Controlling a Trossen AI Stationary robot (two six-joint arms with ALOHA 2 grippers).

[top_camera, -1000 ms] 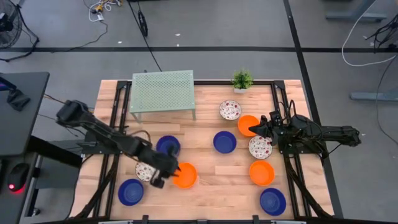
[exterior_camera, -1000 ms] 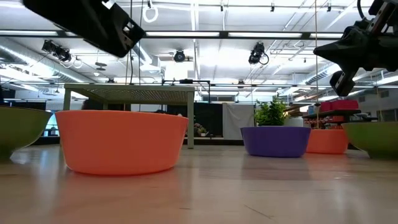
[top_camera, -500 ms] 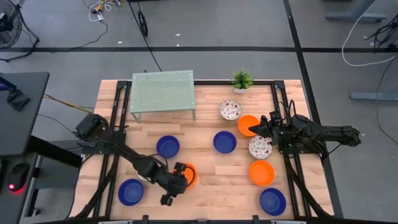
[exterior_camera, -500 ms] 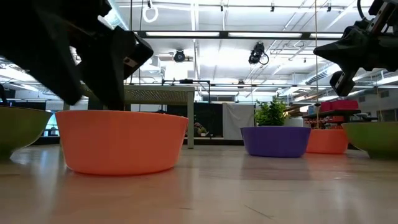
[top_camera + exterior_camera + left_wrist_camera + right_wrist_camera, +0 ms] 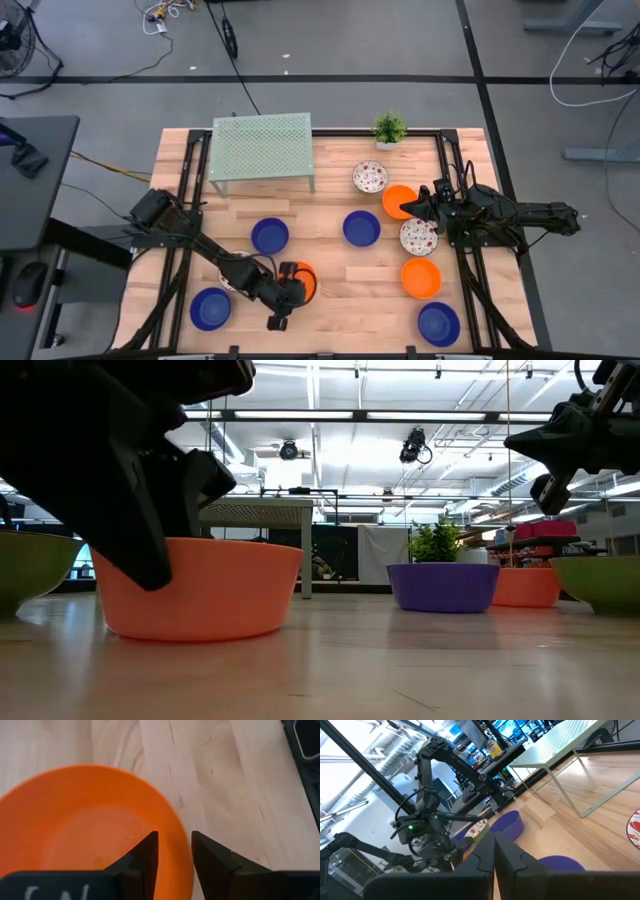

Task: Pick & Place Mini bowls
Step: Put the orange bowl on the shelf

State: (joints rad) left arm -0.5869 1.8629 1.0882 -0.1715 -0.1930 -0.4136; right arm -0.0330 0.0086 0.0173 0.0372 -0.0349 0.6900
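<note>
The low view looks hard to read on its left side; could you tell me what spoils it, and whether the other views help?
Low view: the left hand is a backlit black silhouette hiding part of the orange bowl; left wrist view: evenly lit, fingers astride the bowl's rim.

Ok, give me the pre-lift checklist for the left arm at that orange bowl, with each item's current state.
1. Left gripper fingers straddle the orange bowl rim, one inside and one outside: ok.
2. Fingers closed on the rim: not ok, a gap still shows.
3. Bowl sits flat on the table: ok.
4. Neighbours clear of the lift: ok for the blue bowl; a speckled bowl lies partly under the arm, cannot tell.
5. Right gripper away from this spot, over the far orange bowl: ok.
</note>
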